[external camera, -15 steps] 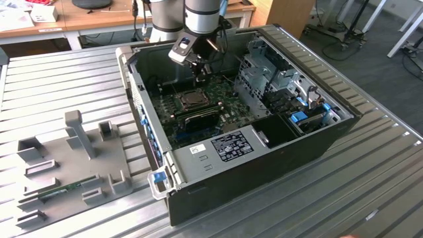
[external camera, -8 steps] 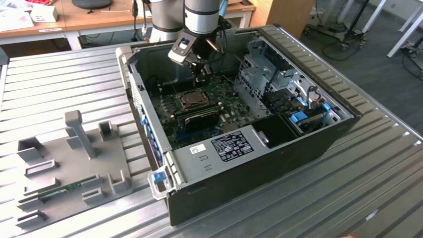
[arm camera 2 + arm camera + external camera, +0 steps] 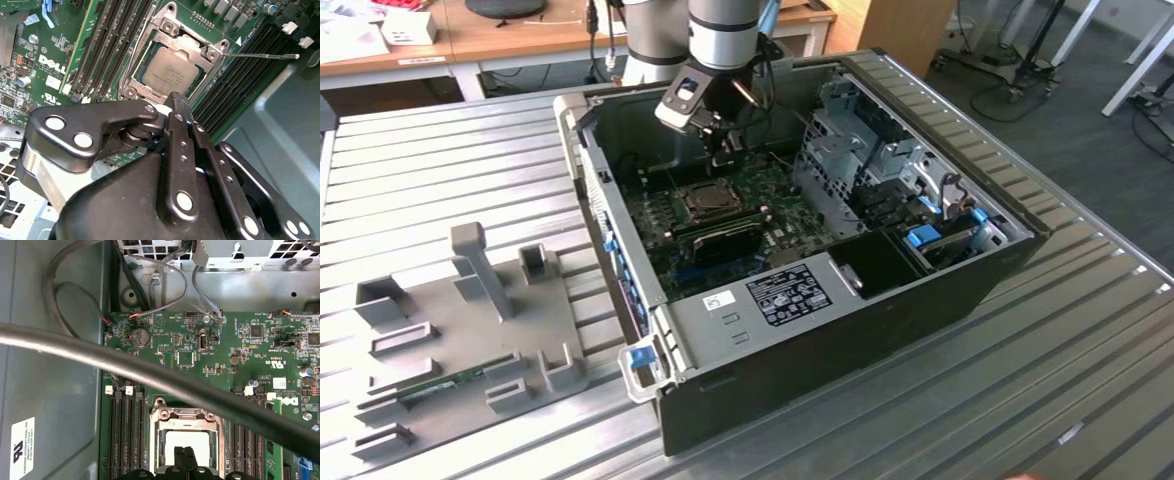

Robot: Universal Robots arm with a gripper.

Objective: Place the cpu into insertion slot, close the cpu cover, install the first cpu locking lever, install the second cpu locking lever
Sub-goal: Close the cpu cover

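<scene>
The silver-topped cpu (image 3: 170, 72) lies flat in the insertion slot (image 3: 136, 80), framed by the lowered cpu cover (image 3: 192, 44).

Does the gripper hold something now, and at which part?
Nothing is held: the black gripper is shut, its tip near the silver square cpu cover.

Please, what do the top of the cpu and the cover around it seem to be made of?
Cpu: the top looks like metal, matt silver-grey, with a dull, even sheen. Cover: probably bare steel, a brighter silver; it is a thin stamped frame with glints on its edges.
</scene>
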